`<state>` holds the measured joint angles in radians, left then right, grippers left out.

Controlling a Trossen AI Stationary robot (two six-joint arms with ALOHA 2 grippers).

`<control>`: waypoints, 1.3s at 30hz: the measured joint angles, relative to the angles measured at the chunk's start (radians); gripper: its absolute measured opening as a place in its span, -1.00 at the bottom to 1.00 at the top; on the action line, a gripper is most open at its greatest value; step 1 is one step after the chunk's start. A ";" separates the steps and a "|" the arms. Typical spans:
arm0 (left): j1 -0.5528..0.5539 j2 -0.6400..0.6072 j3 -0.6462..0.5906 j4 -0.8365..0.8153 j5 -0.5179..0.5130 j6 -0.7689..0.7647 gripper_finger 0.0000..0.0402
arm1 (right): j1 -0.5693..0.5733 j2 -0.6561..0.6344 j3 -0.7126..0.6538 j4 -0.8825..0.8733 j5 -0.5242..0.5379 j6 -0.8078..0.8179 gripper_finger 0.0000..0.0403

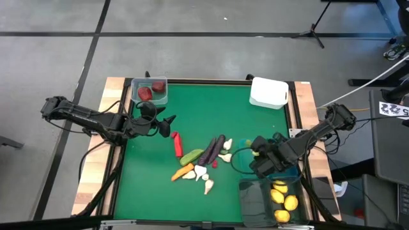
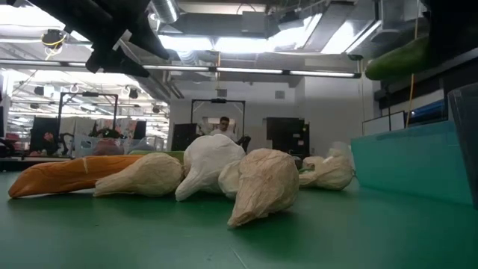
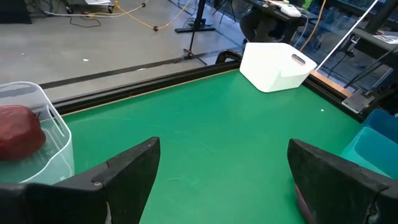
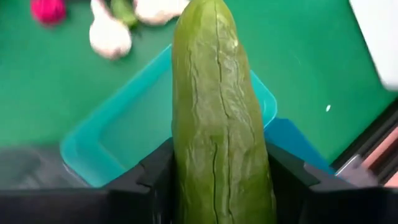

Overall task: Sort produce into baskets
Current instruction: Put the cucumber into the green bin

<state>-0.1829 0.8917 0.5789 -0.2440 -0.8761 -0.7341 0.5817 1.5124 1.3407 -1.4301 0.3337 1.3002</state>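
Clamped between my right gripper's (image 4: pixel 221 186) fingers is a green cucumber (image 4: pixel 217 118), held lengthwise above the teal bin (image 4: pixel 124 134) at the right side of the green table (image 1: pixel 192 115). Beside that bin toward the front edge sits a dark smoky bin (image 1: pixel 255 198) with yellow lemons (image 1: pixel 284 203). Mid-table lies the remaining heap: white garlic (image 1: pixel 206 182), an orange carrot (image 1: pixel 182 172), purple eggplants (image 1: pixel 212 151), another cucumber, a red pepper (image 1: pixel 177 144). My left gripper (image 1: pixel 167 125) hangs wide open near the clear bin (image 1: pixel 149 91) holding dark red round ones (image 1: pixel 152 90). A white bin (image 1: pixel 268 92) stands at the far right corner.
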 joint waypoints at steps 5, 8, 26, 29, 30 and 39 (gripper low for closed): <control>0.000 0.000 0.000 -0.002 0.000 0.001 0.72 | 0.018 0.000 0.000 0.054 0.042 0.214 -0.10; 0.000 0.000 0.000 -0.002 0.000 0.001 0.72 | 0.028 0.000 0.000 0.110 0.140 0.249 -0.10; 0.000 0.000 0.000 -0.009 0.001 0.004 0.72 | 0.040 -0.012 -0.319 0.395 0.154 0.580 -0.10; 0.000 0.000 0.000 -0.009 0.001 0.004 0.72 | 0.040 -0.012 -0.361 0.457 0.152 0.558 -0.10; 0.000 0.000 0.000 -0.009 0.001 0.004 0.72 | 0.040 -0.012 -0.375 0.479 0.149 0.554 -0.10; 0.000 0.000 0.000 -0.008 0.001 0.003 0.72 | 0.053 -0.012 -0.446 0.531 0.114 0.546 -0.10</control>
<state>-0.1825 0.8913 0.5789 -0.2523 -0.8753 -0.7307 0.6351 1.5005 0.8943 -0.8996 0.4479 1.8458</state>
